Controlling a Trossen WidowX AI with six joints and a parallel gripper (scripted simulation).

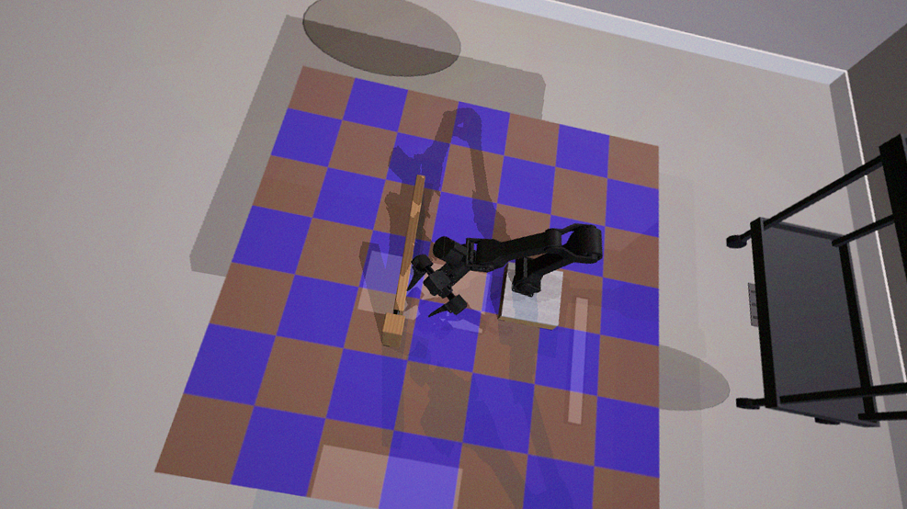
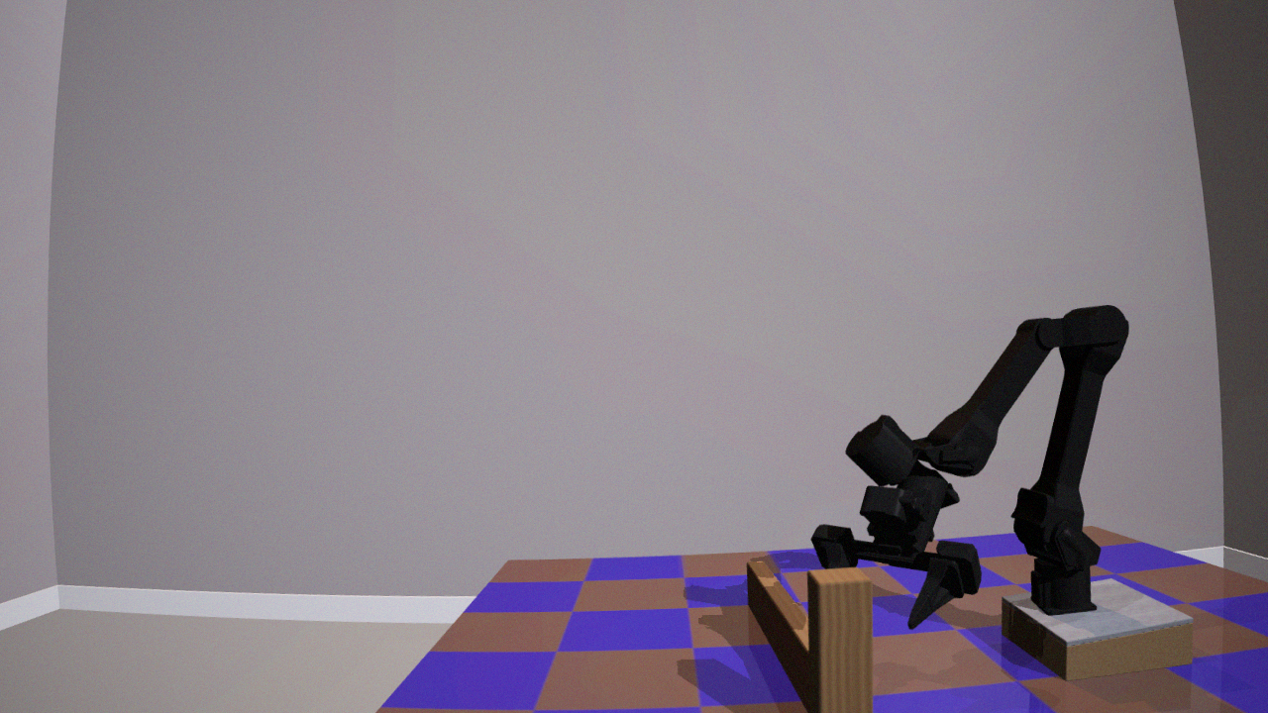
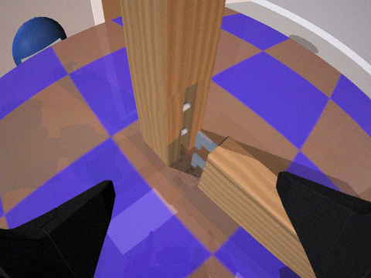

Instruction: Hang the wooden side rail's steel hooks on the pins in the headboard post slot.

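The headboard post [image 1: 392, 328] [image 2: 840, 643] [image 3: 154, 58] stands upright. The wrist view shows its slot [image 3: 191, 93], with an upper pin [image 3: 186, 106] and a lower pin [image 3: 184, 132]. The wooden side rail [image 1: 411, 232] [image 2: 773, 616] [image 3: 247, 193] lies along the table with its hooked end close to the post. Its upper hook [image 3: 206, 143] and lower hook [image 3: 198, 161] are outside the slot, lower than the pins. My gripper [image 1: 420, 304] [image 3: 198, 185] is open and empty above the table, beside the rail's post end; one finger overlaps the rail in the wrist view.
The arm's base block [image 1: 535, 308] [image 2: 1125, 654] is to the right of the rail. A dark cart [image 1: 806, 315] with yellow boxes stands off the checkered table [image 1: 302, 376] at the right. A blue ball [image 3: 38, 38] shows beyond the table in the wrist view.
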